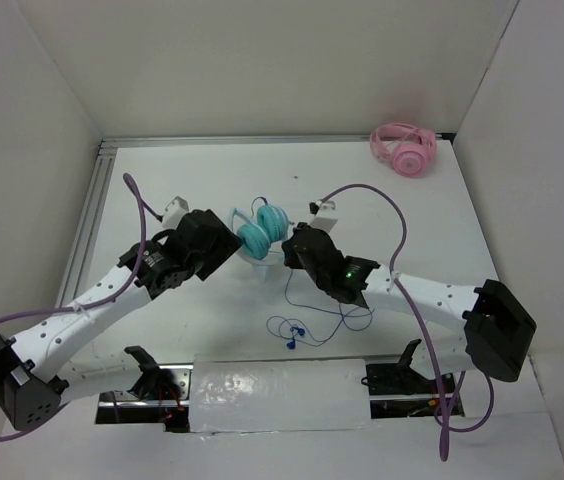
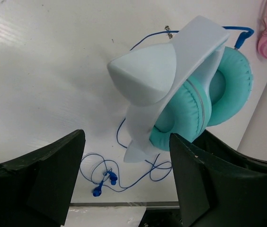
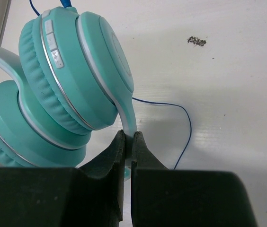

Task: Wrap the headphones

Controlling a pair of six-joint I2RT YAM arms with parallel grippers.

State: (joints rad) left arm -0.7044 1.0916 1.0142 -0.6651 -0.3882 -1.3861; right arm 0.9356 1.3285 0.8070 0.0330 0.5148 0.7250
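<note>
1. Left margin: a raised rail (image 1: 99, 200) and the left wall bound the tabletop (image 1: 442, 230); the left arm has little room to swing outward there.
2. Left gripper (image 1: 230, 240): jaws spread wide and holding nothing; in the left wrist view its fingers (image 2: 43, 179) flank the band (image 2: 195, 52); whether they touch it cannot be told.
3. Headphones (image 1: 262, 233): at mid-tabletop, between the two grippers, with the ear cups folded together.
4. Right gripper (image 3: 129, 142): clamped on the thin band stem just below one ear cup; the pinch is narrow, so a pull or twist from the left side could probably pivot the headphones or slip them free.
5. Cable (image 1: 312, 322): it lies loose in loops on the tabletop, on the near side of the headphones, and passes close by the right arm; it is not yet wrapped. Hazards: a loop catching on an arm link, or the heap pulling into a knot if drawn taut.
6. Open room: the tabletop is bare on the far side and to the right of the headphones; the pink headphones (image 1: 402, 150) lie in the far right corner, well apart; the right wall closes that side.
</note>
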